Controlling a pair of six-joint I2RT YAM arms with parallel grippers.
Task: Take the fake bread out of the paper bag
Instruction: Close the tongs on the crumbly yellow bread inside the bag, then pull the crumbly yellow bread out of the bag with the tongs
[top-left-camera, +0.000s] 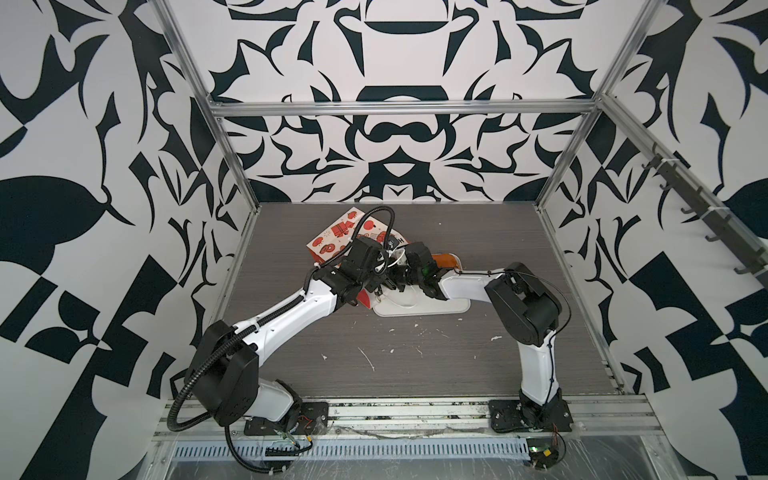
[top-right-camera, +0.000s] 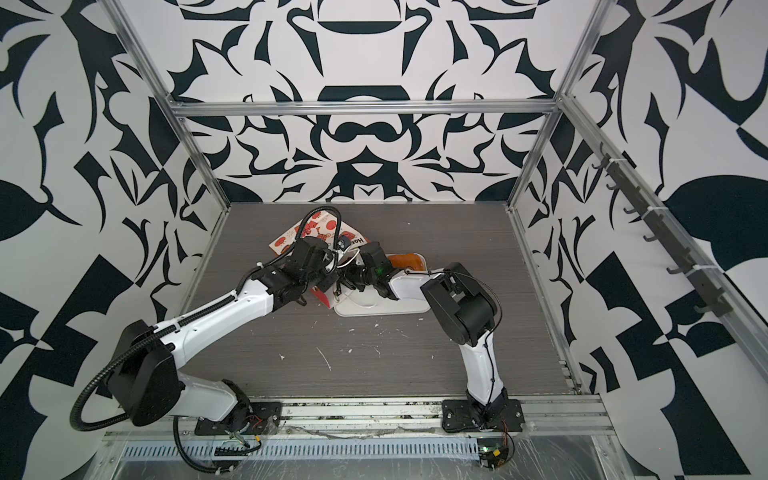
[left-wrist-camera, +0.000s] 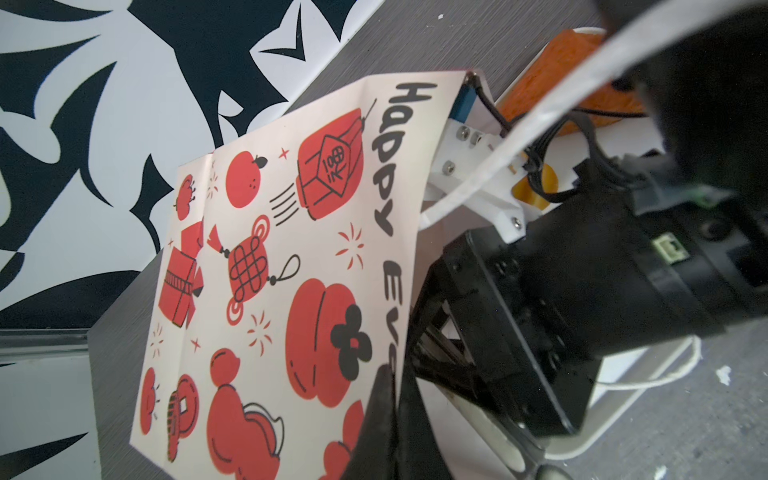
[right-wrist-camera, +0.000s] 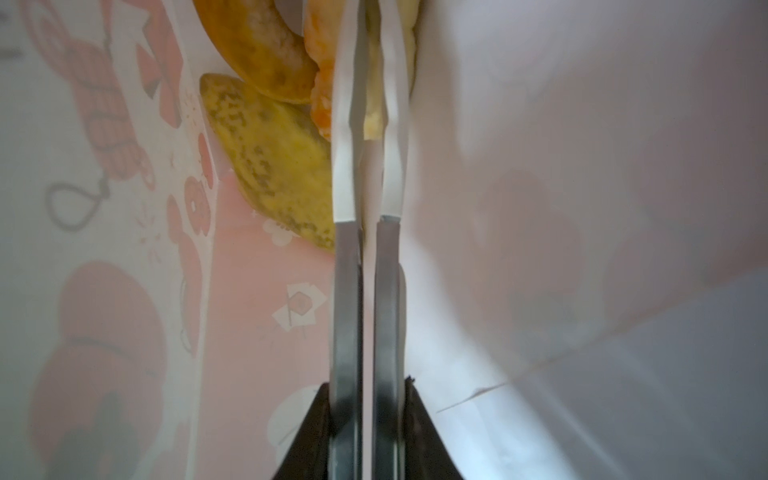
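Right wrist view: the right gripper (right-wrist-camera: 371, 50) is deep inside the tall white paper bag with red pictures (right-wrist-camera: 104, 124), which lies on its side.
Right gripper: its fingers (right-wrist-camera: 343, 124) squeeze a thin pale yellow toy bread piece (right-wrist-camera: 372, 122).
Other bread: a spotty yellow croissant (right-wrist-camera: 270, 166) lies just beside the fingers, toward the bag's closed end.
Left gripper (left-wrist-camera: 394, 399): pinched tight on the bag's open rim.
Way out: I think straight back along the fingers, toward the flat white tray (top-left-camera: 419, 309).
Nearer arm: right.

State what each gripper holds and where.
The left gripper pinches the paper bag at its mouth edge; the right gripper, inside it, pinches a pale yellow pastry by its end.
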